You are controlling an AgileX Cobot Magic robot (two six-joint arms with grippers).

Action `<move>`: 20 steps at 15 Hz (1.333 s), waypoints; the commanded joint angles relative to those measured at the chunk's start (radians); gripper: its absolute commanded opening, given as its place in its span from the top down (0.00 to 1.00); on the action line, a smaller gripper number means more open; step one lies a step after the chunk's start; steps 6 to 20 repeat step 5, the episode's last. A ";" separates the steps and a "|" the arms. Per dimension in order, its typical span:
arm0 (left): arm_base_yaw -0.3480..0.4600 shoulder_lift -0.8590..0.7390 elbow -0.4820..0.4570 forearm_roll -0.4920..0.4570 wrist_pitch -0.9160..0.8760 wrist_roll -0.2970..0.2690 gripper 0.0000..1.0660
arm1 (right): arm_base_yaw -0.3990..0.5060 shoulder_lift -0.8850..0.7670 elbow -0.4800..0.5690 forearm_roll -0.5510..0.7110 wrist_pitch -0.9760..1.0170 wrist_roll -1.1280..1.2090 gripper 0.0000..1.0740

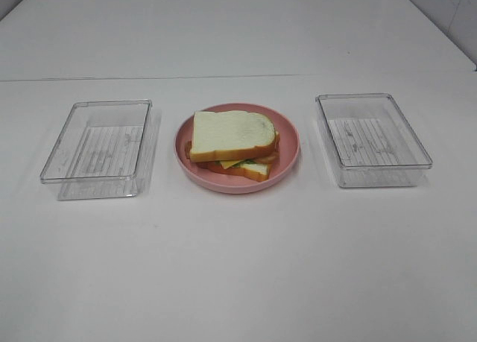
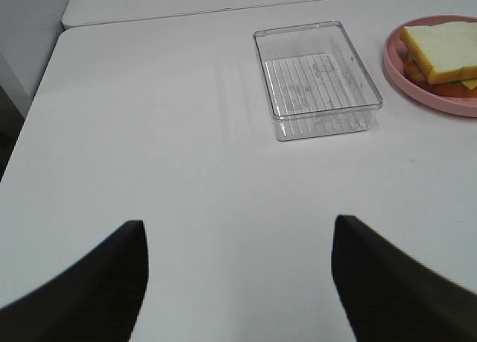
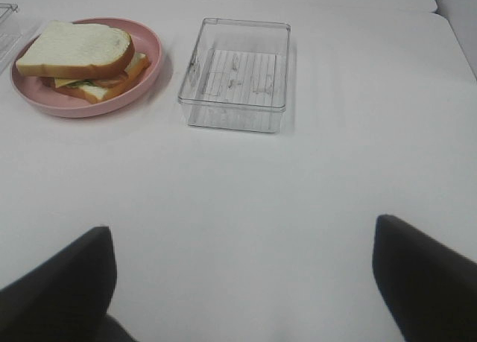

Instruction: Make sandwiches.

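White table [image 1: 238, 267] bears sandwich [image 1: 233, 135] on pink plate [image 1: 291, 152].

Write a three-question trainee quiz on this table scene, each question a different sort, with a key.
1. True or false: the sandwich lies in a tray.
2. Multiple choice: how do both grippers stand? A) open, holding nothing B) shut on bread C) shut on a tray
3. Fill in: the left tray and right tray each hold ____.

Key:
1. False; it sits on the plate.
2. A; the left gripper and right gripper hang over bare table.
3. Nothing.
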 commanded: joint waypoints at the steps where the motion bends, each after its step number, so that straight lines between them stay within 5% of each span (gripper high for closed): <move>1: -0.001 -0.024 0.001 -0.001 -0.009 0.001 0.37 | -0.002 -0.013 0.005 0.002 -0.007 -0.006 0.19; 20: -0.001 -0.024 0.001 -0.001 -0.009 0.001 0.37 | -0.002 -0.013 0.005 0.002 -0.007 -0.006 0.19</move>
